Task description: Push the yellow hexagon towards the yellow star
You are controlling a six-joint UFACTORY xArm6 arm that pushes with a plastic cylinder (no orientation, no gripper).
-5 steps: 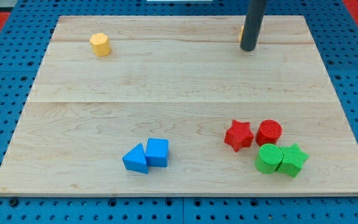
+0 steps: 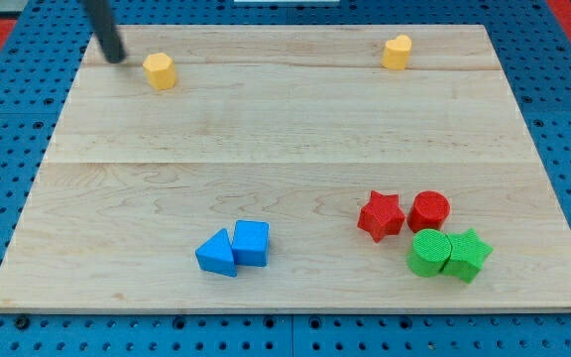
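The yellow hexagon [image 2: 160,70] sits near the board's top left. My tip [image 2: 115,57] is just to its left and slightly higher, a small gap apart from it. The yellow star [image 2: 397,52] sits near the top edge, right of centre, far to the right of the hexagon.
A blue triangle [image 2: 215,254] and a blue cube [image 2: 251,242] touch near the bottom centre. At the lower right cluster a red star [image 2: 381,215], a red cylinder [image 2: 429,210], a green cylinder [image 2: 429,252] and a green star [image 2: 467,255]. The wooden board [image 2: 285,139] lies on blue pegboard.
My tip has swept from in front of the yellow star at the top right across to the left side of the yellow hexagon. The star is now uncovered. No block has moved.
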